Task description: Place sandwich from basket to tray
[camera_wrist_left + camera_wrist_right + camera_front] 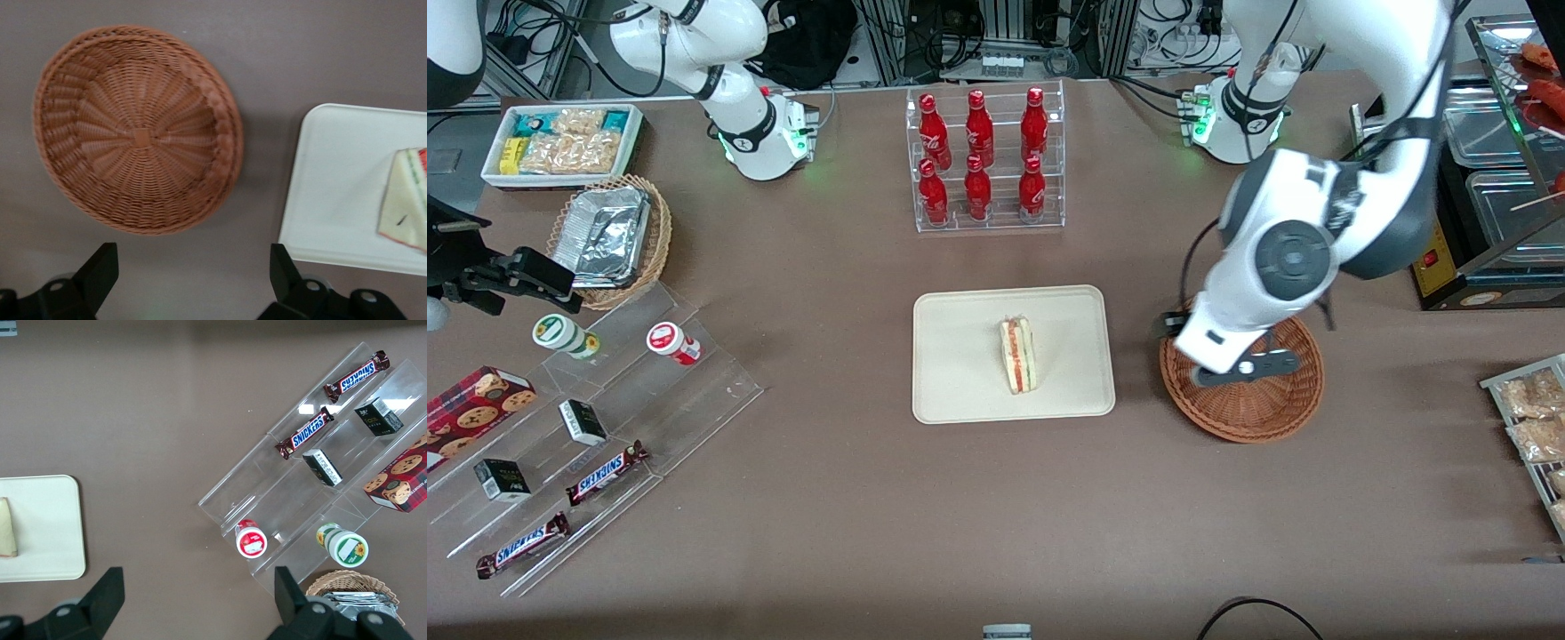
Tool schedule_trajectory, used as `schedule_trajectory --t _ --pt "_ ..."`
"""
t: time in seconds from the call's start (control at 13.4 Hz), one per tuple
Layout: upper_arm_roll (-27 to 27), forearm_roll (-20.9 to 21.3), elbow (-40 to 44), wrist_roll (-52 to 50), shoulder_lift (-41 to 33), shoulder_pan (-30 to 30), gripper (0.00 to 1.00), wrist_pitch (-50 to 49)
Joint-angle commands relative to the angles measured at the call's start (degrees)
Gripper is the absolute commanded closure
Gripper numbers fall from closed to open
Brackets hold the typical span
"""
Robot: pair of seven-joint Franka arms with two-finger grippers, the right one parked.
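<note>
The small triangular sandwich (1017, 355) of pale white bread lies on the flat cream-coloured rectangular tray (960, 391), near its middle, with red-orange and green filling layers showing along its edge. The round reddish-brown woven wicker basket (1258, 418) sits beside the tray toward the working arm's end of the table, with nothing in it. The left arm's black two-finger gripper (193, 277) hangs above the basket, fingers spread wide apart and holding nothing.

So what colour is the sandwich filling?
Red-orange and green between pale bread on the sandwich, clearest in the front view; gripper open above the table.
</note>
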Motion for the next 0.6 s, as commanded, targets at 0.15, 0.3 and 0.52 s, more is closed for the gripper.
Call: schedule_trajectory --t 0.15,0.3,0.52 --pt "-1.6 0.3 -9.3 10.5 -11.7 7.4 0.00 -3.1" --pt "-2.9 0.3 -9.2 15.9 -14.6 11.1 0.00 -7.1" --pt "-6.2 0.6 -8.8 18.7 -17.1 16.1 0.00 -10.3"
